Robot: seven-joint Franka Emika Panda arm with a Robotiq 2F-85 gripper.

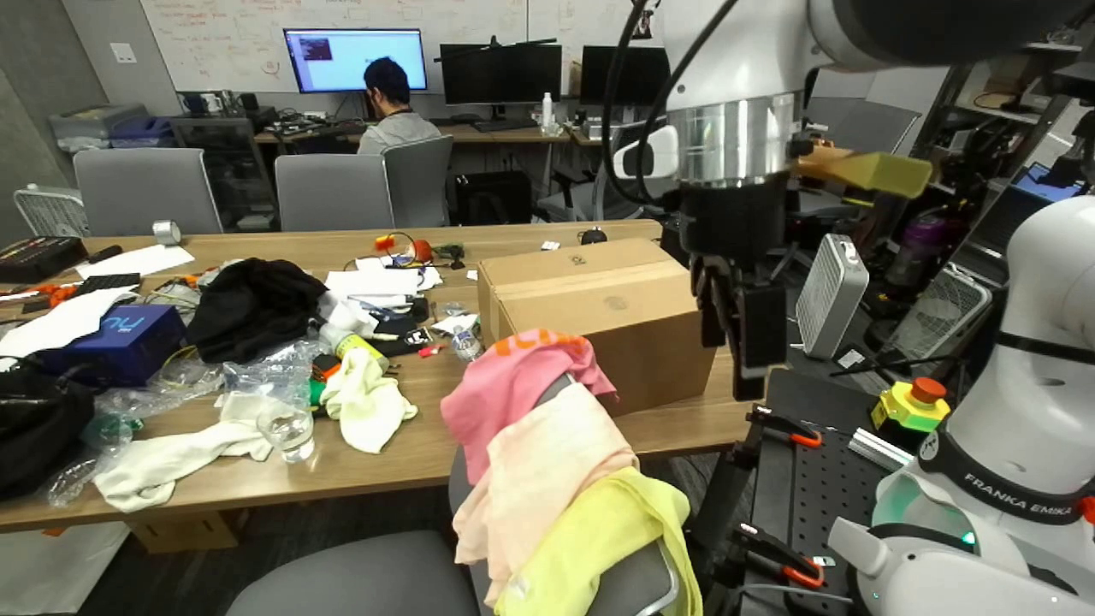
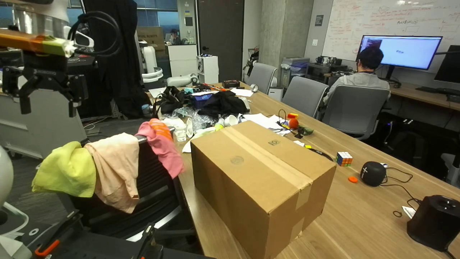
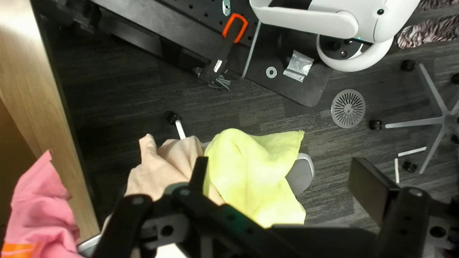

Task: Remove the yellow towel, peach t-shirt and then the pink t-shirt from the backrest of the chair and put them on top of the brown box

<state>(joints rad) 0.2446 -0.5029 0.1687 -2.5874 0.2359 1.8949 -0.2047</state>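
The arm (image 1: 1044,274) is white, with a shiny silver collar (image 1: 736,141) and looping black cables (image 1: 608,111); a dark band (image 1: 1009,494) low on it reads FRANKA EMIKA in pale capitals; the gripper (image 2: 49,108) is black, its jointed links (image 3: 122,225) set with round screw heads (image 3: 416,192).

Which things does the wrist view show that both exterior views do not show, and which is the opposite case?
Only the wrist view shows the floor grille and zebra-striped patch.
Only the exterior views, both of them, show the whiteboard and seated man.
All three share the gripper, yellow towel, peach t-shirt, pink t-shirt and chair.
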